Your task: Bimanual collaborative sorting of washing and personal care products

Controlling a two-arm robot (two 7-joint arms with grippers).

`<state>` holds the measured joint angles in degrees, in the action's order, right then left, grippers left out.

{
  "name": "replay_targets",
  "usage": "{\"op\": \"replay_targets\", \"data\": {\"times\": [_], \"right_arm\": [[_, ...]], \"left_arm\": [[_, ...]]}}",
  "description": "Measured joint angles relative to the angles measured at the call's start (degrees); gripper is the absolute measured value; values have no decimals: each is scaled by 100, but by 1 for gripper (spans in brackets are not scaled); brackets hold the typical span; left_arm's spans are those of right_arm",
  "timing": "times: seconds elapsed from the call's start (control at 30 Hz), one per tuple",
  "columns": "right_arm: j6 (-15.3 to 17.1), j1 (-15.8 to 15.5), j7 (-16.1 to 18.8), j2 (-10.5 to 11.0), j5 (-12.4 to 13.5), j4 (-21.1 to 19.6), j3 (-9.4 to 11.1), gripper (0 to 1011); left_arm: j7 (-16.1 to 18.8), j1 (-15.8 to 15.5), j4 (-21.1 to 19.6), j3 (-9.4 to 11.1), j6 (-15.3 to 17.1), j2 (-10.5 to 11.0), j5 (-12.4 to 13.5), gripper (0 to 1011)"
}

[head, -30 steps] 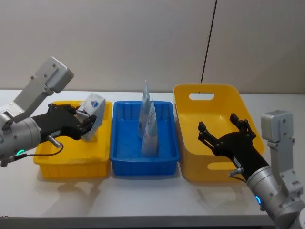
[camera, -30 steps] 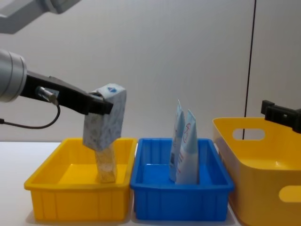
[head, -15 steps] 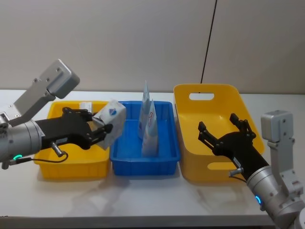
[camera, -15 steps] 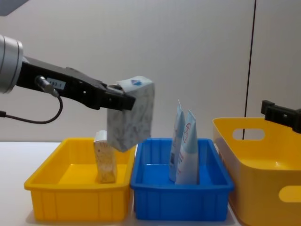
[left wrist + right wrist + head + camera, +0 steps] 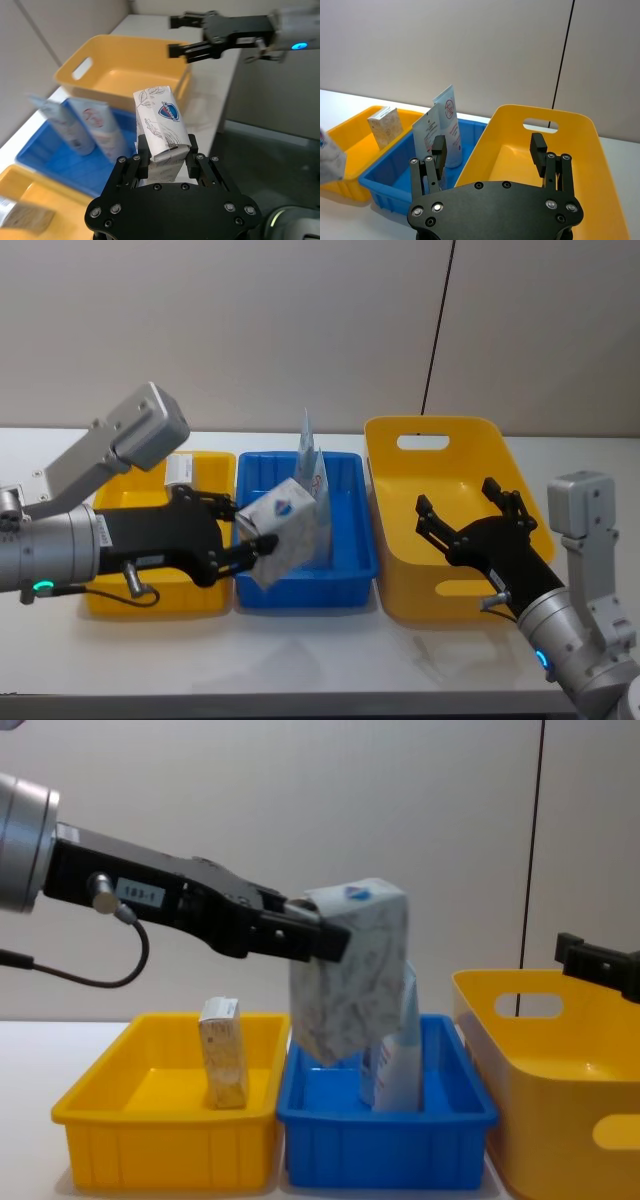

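Left gripper (image 5: 164, 152) clamped on pack (image 5: 160, 117), held tilted above blue bin (image 5: 310, 590), left side. Blue oval logo on leaf-print wrap, lettering too small to read. Tubes (image 5: 447, 125), red-marked, stood mid-bin. Second pack (image 5: 223, 1055) upright near back edge of small yellow bin (image 5: 160, 1145). Right gripper (image 5: 460, 502) spread wide over big yellow bin (image 5: 430, 430).

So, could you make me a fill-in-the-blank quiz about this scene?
The left gripper is shut on a leaf-patterned pack above the middle bin, whose colour is ____.
In that bin stand ____ pale-blue tubes.
The right gripper is open over the large bin, coloured ____.
Missing words: blue; two; yellow.
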<state>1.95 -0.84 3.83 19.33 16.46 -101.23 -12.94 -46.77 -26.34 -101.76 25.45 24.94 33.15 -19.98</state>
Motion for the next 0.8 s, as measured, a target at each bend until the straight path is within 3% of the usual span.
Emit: {"op": "replay_targets", "data": {"times": [0.6, 0.8], "right_arm": [[0, 0, 0, 0, 0, 0, 0, 1002], [0, 0, 0, 0, 0, 0, 0, 1002]], "left_arm": [[-1268, -388, 281, 590, -546, 35, -284, 383], [-1510, -502, 385, 756, -636, 12, -309, 382]]}}
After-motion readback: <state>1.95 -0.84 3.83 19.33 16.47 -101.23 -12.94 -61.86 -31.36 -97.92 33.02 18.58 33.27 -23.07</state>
